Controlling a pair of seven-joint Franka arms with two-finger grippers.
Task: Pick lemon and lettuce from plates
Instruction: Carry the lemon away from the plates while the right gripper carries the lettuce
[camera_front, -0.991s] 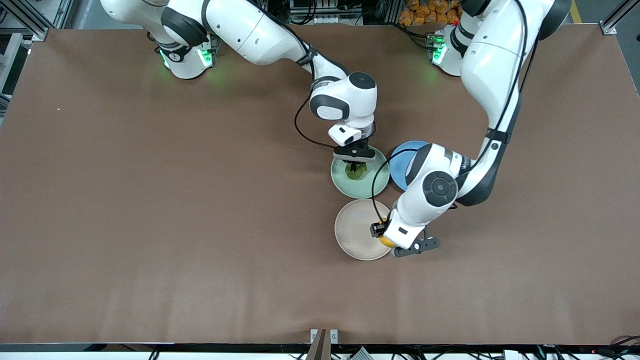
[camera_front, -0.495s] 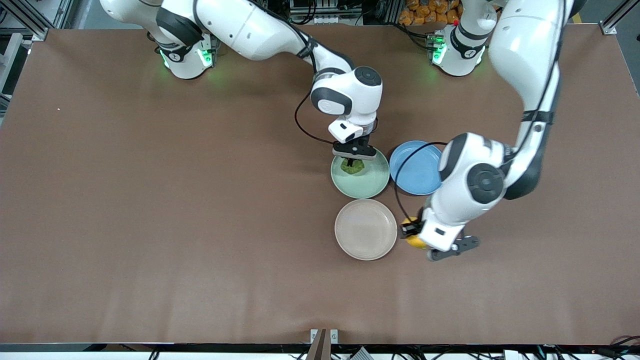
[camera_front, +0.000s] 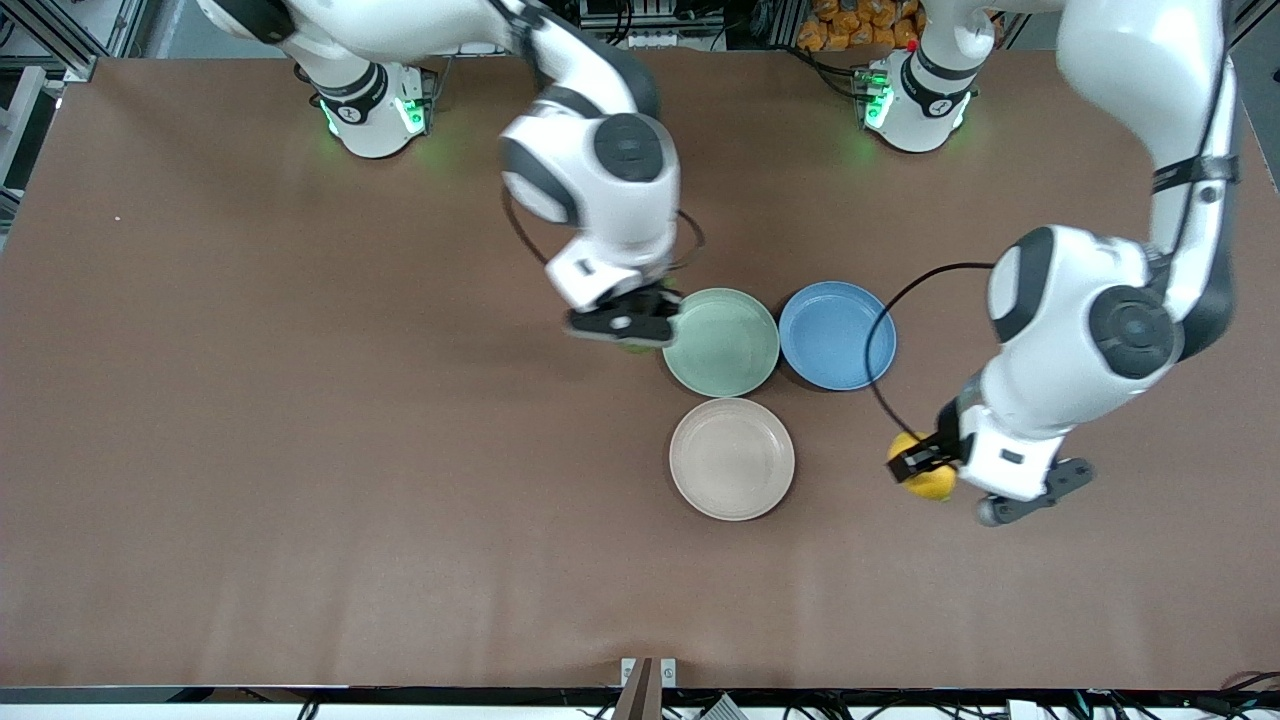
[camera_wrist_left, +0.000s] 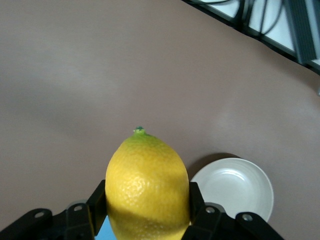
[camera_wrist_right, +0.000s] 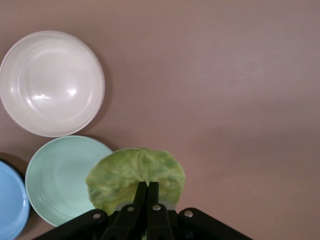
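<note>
My left gripper (camera_front: 925, 468) is shut on the yellow lemon (camera_front: 926, 480) and holds it over bare table, off the cream plate (camera_front: 732, 459) toward the left arm's end. In the left wrist view the lemon (camera_wrist_left: 147, 187) sits between the black fingers (camera_wrist_left: 196, 202). My right gripper (camera_front: 628, 338) is shut on the green lettuce leaf (camera_wrist_right: 131, 174) and holds it over the table at the rim of the mint green plate (camera_front: 722, 342), toward the right arm's end. In the front view the leaf is almost hidden under the hand. Both plates hold nothing.
A blue plate (camera_front: 837, 335) lies beside the mint plate toward the left arm's end. The right wrist view shows the cream plate (camera_wrist_right: 52, 82), mint plate (camera_wrist_right: 60, 175) and blue plate (camera_wrist_right: 9, 205). The cream plate (camera_wrist_left: 232, 187) also shows in the left wrist view.
The left gripper carried the lemon off the cream plate toward the left arm's end. The right gripper lifted the lettuce off the mint plate and moved it toward the right arm's end.
</note>
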